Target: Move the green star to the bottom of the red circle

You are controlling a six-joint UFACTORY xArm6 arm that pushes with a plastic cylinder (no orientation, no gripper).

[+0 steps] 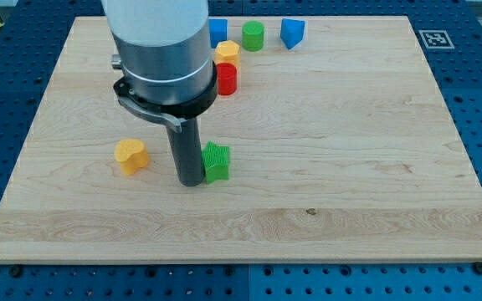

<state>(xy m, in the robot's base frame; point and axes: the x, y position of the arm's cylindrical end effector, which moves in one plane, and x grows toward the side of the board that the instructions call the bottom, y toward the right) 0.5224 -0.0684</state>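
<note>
- My tip (191, 181) is resting on the wooden board (350, 167), touching the green star (217, 161) on the star's left; being a bare rod, it is gripping nothing.
- The green star is lying well below the red circle (227, 78).
- A yellow heart-like block (130, 155) is sitting left of my tip.
</note>
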